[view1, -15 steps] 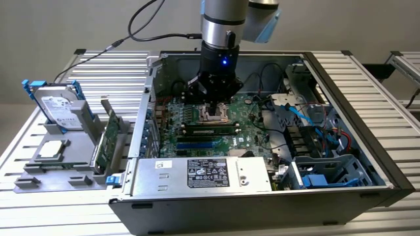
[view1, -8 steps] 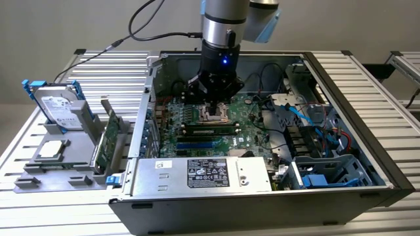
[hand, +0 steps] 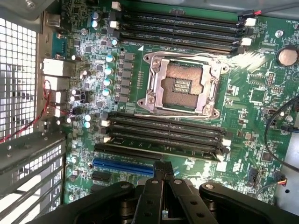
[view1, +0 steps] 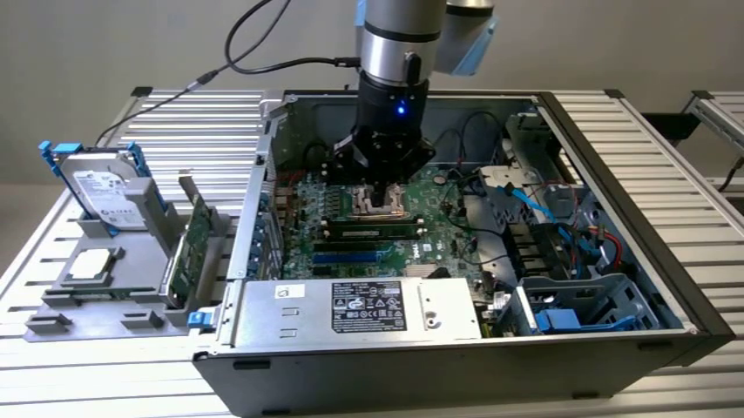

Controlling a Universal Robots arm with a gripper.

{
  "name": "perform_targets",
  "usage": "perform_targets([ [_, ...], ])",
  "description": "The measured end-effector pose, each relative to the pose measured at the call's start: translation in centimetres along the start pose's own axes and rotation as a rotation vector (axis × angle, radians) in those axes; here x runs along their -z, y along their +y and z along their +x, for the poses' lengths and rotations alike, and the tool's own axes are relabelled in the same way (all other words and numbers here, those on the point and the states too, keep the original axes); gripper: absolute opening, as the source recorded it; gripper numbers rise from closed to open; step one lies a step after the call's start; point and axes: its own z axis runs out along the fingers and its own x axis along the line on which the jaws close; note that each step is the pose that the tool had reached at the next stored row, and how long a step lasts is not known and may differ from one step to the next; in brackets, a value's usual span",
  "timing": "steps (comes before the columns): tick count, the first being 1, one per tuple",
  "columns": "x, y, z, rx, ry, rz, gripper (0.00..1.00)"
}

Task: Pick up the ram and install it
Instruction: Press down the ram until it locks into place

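Ram stick [view1: 372, 232], slim, green and lined with black chips, sits among the black plastic memory slots [view1: 375, 223] on the green motherboard [view1: 436, 235], just below the claw in the exterior view and apart from it. In the wrist view it seems to be the long dark strip [hand: 154, 152] seen edge-on just past the fingertips, next to a blue plastic slot [hand: 122, 166]. Whether it is fully seated cannot be told.

The black claw [view1: 384, 196] of the arm is closed, its fingers [hand: 158, 179] pressed together with nothing between them. It hangs inside the open black computer case [view1: 465, 383], over the bare metal processor socket [hand: 182, 86], which its body partly hides in the exterior view.

A second bank of black memory slots [hand: 180, 30] lies on the far side of the socket. A silver power supply box [view1: 361, 309] with a label covers the motherboard's near edge. Blue cables [view1: 529, 200] crowd the exterior view's right.

Outside the case, on the exterior view's left, a grey plastic holder [view1: 82, 300] carries an upright silver hard drive [view1: 104, 187] and a broad green expansion card [view1: 192, 252] seen edge-on.
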Motion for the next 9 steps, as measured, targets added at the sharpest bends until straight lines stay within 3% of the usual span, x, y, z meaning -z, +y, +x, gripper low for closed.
perform_targets([
  [9, -0.02, -0.17, 0.02, -0.001, 0.0002, -0.0001, 0.11],
])
